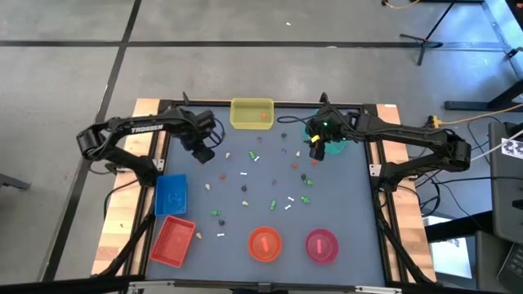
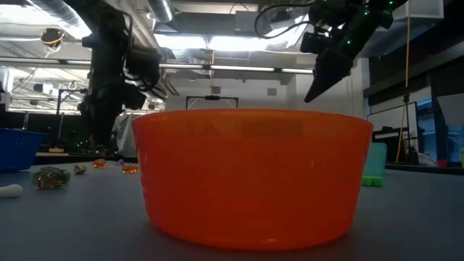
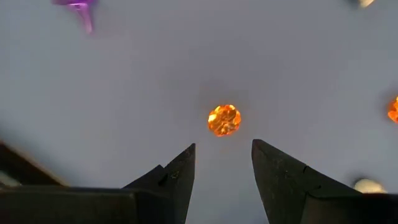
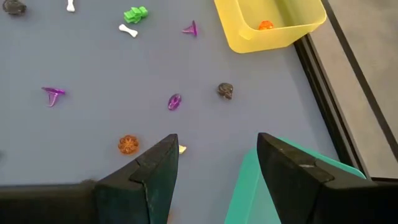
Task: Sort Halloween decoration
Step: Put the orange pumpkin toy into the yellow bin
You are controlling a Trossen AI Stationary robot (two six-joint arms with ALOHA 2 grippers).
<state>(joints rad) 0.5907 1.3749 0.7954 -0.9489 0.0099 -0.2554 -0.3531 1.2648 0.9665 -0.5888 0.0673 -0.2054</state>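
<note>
Our left gripper (image 3: 222,167) hangs with its two dark fingers (image 3: 180,171) parted and nothing between them; a small orange trinket (image 3: 224,120) lies on the grey table (image 3: 155,74) just ahead of the tips, in line with the gap. A purple piece (image 3: 79,9) and another orange bit (image 3: 393,109) lie farther out, apart from the fingers. From above we see this gripper (image 1: 202,150) at the far left part of the table, its arm reaching in from the left edge, just beside the yellow tray (image 1: 252,113).

Our right gripper (image 4: 214,163) also stands wide and empty. Its fingers hover over the rim of a teal tray (image 4: 249,186), with an orange pumpkin-like trinket (image 4: 127,144) and a pale scrap (image 4: 181,149) on the table next to one finger. Beyond lie a purple bead (image 4: 174,101), a dark grey piece (image 4: 225,91), a green piece (image 4: 135,14) and a white bone (image 4: 128,30). The yellow tray holds one orange trinket (image 4: 265,25).

In the high view the decorations (image 1: 245,189) are scattered across the table's middle, some of them close together. The blue tray (image 1: 171,196) and red tray (image 1: 172,241) sit along the left side, the orange bowl (image 1: 265,244) and pink bowl (image 1: 322,246) along the near edge.
</note>
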